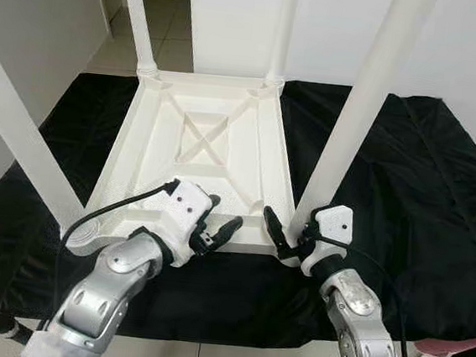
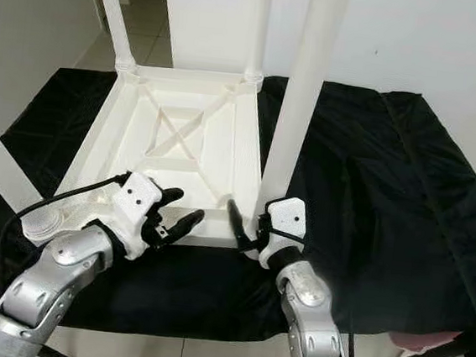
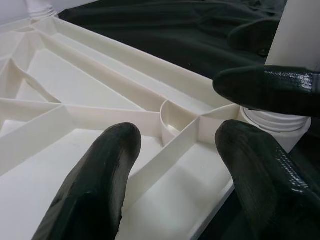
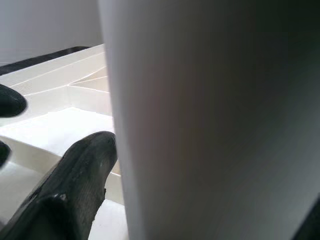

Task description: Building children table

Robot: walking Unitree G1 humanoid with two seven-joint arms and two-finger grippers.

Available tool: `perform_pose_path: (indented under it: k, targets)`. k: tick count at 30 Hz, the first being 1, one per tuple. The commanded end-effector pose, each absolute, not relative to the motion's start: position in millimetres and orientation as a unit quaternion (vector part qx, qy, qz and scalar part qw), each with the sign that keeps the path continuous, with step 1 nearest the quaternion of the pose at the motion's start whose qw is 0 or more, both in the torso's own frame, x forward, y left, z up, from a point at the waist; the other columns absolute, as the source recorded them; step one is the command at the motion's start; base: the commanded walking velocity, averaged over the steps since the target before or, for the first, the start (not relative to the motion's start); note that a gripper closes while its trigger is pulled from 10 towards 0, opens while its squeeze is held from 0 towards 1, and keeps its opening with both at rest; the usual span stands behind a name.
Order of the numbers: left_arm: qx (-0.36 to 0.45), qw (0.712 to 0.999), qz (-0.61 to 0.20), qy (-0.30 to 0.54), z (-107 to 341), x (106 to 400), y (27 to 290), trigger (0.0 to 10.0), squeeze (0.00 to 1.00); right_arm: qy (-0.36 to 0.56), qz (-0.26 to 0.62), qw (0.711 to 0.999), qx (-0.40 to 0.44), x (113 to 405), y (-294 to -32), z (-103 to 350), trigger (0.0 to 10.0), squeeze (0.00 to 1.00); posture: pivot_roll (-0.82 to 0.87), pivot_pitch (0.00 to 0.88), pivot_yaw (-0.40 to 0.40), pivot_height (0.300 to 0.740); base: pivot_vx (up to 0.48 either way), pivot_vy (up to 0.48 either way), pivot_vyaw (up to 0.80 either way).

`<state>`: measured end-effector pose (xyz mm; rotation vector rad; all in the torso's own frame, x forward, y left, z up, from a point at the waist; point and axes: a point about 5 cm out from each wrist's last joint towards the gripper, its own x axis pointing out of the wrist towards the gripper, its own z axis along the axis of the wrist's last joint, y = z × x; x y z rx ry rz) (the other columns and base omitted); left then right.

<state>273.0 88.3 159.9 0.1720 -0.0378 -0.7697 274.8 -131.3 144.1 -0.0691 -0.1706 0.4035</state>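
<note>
An upturned white plastic children's tabletop [image 1: 208, 142] lies on the black-clothed counter [image 1: 406, 186]. The right gripper [image 1: 290, 231] has its jaws around a white cylindrical leg [image 1: 354, 114] at the near-right corner, though whether they press on it can't be told; the left gripper [image 1: 216, 227] hovers beside, jaws parted, holding nothing

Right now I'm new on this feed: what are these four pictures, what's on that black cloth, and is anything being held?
It's a two-armed humanoid robot. The two wide pictures come from its head, looking down. The two close-ups come from cameras on its wrists, looking along the black fingers.

On the black cloth lies a white plastic table top, upside down, ribs showing. Four white legs stand up from its corners.

The right gripper is at the near right leg, close to its base. Its jaws sit around the leg, but I cannot tell if they are pressing on it. In the right wrist view the leg is very close.

The left gripper hovers open over the table top's near edge, holding nothing.
</note>
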Motion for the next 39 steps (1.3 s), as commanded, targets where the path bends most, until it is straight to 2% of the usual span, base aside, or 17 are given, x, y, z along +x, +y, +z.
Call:
perform_pose_path:
  k: [1, 20, 31, 39]
  targets:
    - [0.092, 0.914, -0.394, -0.021, 160, 274, 87, 10.0, 0.00, -0.086, 0.207, 0.974, -0.032, 276, -128, 143, 10.0, 0.00, 0.00, 0.051, 0.024, 0.740, 0.000, 0.000, 0.00]
    - [0.088, 0.913, -0.398, -0.025, 157, 272, 85, 10.0, 0.00, -0.088, 0.211, 0.973, -0.035, 280, -128, 139, 10.0, 0.00, 0.01, 0.045, 0.031, 0.740, 0.000, 0.000, 0.00]
    - [0.072, 0.908, -0.412, -0.024, 155, 265, 80, 10.0, 0.00, -0.081, 0.212, 0.973, -0.048, 277, -137, 137, 10.0, 0.00, -0.01, 0.065, 0.009, 0.740, 0.000, 0.000, 0.00]
    - [0.070, 0.906, -0.416, -0.023, 154, 265, 78, 10.0, 0.00, -0.085, 0.209, 0.973, -0.056, 279, -142, 140, 10.0, 0.00, -0.03, 0.048, 0.013, 0.740, 0.000, 0.000, 0.00]
